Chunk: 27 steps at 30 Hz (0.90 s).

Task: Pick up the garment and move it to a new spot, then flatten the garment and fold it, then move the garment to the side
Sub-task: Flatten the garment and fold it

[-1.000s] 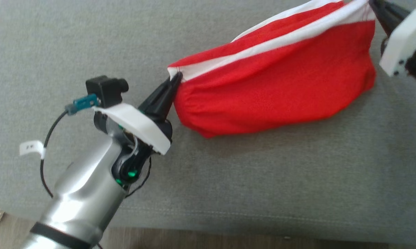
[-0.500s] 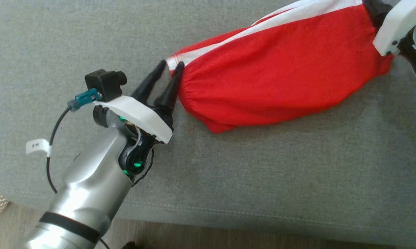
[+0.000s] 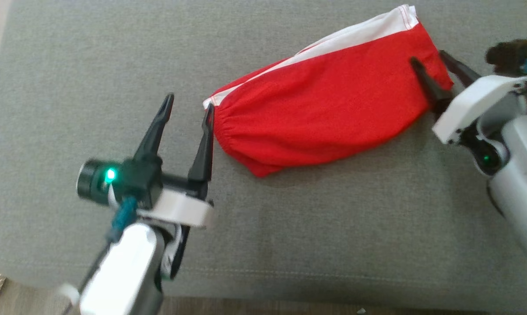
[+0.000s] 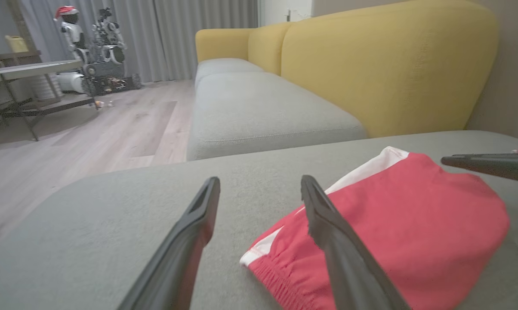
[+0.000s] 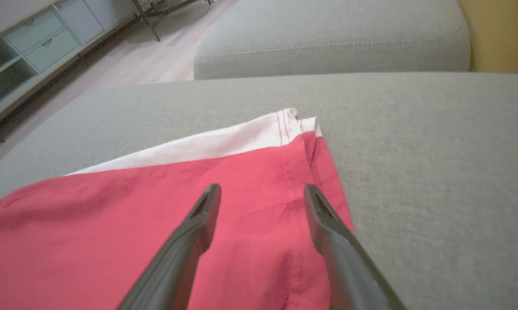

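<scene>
Left hand (image 3: 190, 101) wide open, holding nothing, fingers pointing up the head view, inner finger just beside the gathered waistband (image 3: 228, 127) end of the garment (image 3: 324, 105); can't tell if it touches the cloth. Right hand (image 3: 428, 57) also spread open and empty, its fingers over the opposite end of the garment, close to the corner where the white stripe (image 3: 360, 33) runs out; the right wrist view shows red cloth between and under the fingers, not pinched. Garment is red shorts, lying lengthwise on the grey cushion (image 3: 333, 227), slanting from lower left to upper right, doubled over along its length, a bit puffy with soft wrinkles, not pressed flat. Judgement: the garment is set down at its spot and the flatten/fold step is in hand, with neither hand gripping. Next move probably calls for only the right hand to close on its end, the hem corner, while the left stays open and draws back from the garment. Thin cloth, so the fingers need to get low.
</scene>
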### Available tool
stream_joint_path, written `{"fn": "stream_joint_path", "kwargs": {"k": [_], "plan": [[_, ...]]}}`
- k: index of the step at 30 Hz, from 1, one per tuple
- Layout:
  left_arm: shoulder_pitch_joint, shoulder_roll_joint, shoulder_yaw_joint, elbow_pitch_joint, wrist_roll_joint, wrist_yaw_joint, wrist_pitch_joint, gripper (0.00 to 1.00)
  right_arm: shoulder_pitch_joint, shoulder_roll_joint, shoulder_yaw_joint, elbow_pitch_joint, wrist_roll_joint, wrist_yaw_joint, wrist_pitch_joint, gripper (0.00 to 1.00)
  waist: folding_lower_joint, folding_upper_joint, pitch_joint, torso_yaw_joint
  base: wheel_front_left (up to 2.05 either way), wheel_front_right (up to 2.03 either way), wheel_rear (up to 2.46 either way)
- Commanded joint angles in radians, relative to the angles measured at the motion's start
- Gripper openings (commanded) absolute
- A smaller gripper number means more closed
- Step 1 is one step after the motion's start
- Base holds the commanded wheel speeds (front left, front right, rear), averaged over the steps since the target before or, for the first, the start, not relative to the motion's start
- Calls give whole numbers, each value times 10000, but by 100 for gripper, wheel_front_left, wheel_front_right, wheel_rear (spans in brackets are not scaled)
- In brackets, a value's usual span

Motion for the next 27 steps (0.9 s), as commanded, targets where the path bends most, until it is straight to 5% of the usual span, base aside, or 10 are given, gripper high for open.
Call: {"fn": "stream_joint_path", "kwargs": {"k": [1, 10, 18, 19, 20, 21, 22, 27], "plan": [[-75, 65, 452, -437, 171, 122, -116, 100, -186, -76, -54, -44, -8, 17, -132, 100, 0, -1, -17, 114, 0, 0, 0], [1250, -683, 518, -1222, 1052, 418, -117, 100, -1182, -436, -283, 2407, -652, 17, 11, 100, 0, -1, 262, 1213, 0, 0, 0], [1450, -733, 187, -1115, 1736, 383, -118, 100, -1641, -245, -269, 4393, -1373, 17, 1111, 100, 0, -1, 268, 1607, 0, 0, 0], [1484, -730, 205, -1088, 1750, 402, -118, 100, -1583, -155, -271, 4468, -1372, 17, 1317, 91, 0, -1, 226, 1591, 0, 0, 0], [1529, -727, 232, -1057, 1750, 425, -118, 100, -1520, -55, -283, 4513, -1345, 17, 1470, 38, 0, -1, 176, 1559, 0, 0, 0], [1579, -720, 267, -1022, 1744, 448, -118, 100, -1457, 65, -314, 4536, -1285, 17, 1558, 9, 0, -1, 107, 1502, 0, 0, 0], [1630, -713, 299, -989, 1730, 461, -118, 100, -1412, 153, -320, 4549, -1255, 17, 1594, 0, 0, -1, 48, 1440, 0, 0, 0], [1845, -659, 410, -844, 1626, 382, -118, 100, -1224, 445, -365, 4512, -1125, 17, 1288, 0, 0, -1, -367, 887, 0, 0, 0]]}}
